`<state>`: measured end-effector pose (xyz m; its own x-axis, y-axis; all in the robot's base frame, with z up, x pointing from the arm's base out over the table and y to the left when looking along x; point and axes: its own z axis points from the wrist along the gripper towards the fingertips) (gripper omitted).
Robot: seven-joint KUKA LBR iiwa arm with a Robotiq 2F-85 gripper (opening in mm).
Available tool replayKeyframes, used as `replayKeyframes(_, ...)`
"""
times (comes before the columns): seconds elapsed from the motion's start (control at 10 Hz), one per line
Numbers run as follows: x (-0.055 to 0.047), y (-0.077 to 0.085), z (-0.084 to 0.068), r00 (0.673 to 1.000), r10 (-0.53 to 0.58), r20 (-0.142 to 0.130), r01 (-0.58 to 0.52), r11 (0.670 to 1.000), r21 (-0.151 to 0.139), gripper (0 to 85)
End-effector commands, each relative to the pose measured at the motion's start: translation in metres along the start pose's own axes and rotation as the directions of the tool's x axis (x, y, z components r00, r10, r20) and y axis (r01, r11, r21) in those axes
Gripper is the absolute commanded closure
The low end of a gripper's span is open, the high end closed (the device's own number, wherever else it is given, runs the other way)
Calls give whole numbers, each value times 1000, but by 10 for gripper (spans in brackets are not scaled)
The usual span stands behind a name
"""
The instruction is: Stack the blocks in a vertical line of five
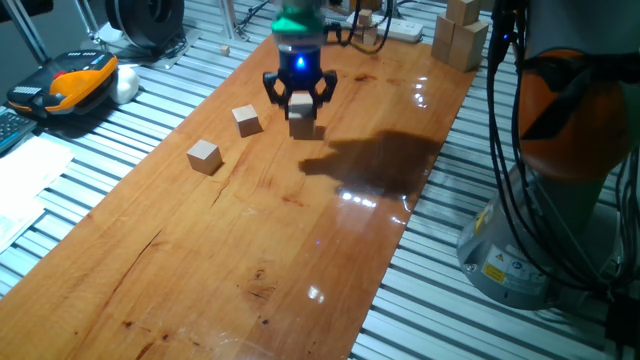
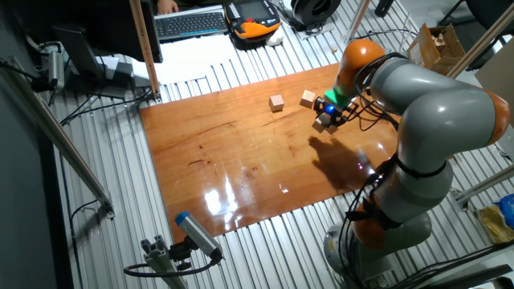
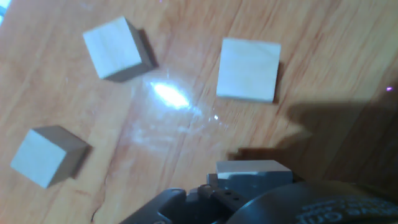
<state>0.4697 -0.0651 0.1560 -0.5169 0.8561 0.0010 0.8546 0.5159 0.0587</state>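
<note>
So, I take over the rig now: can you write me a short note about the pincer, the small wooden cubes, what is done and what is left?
Pincer: shut on one small light-tan wooden cube, held off the brown wooden tabletop.
Cubes: a second cube lies loose on the tabletop, clear of the held one. The nearer loose cube and the farther loose cube lie apart beside them. I cannot find a fifth.
Done: no tower of five stands.
Left: set the held cube down, then add the others.

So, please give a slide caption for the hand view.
Pincer holding one block above three loose blocks on the table.
</note>
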Motion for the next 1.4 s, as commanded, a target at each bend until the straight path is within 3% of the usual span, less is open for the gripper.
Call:
replayKeyframes(0.0,-3,-1,-2,999,33,12,-33,999,8,850)
replayKeyframes(0.2,-9,-3,-8,992,121,27,-121,992,18,850)
replayKeyframes(0.8,-41,-5,-18,990,123,65,-127,990,58,850)
replayKeyframes(1.0,-51,-7,-21,990,131,50,-133,990,39,850)
replayKeyframes(1.3,-60,-6,-21,987,152,56,-155,987,39,850)
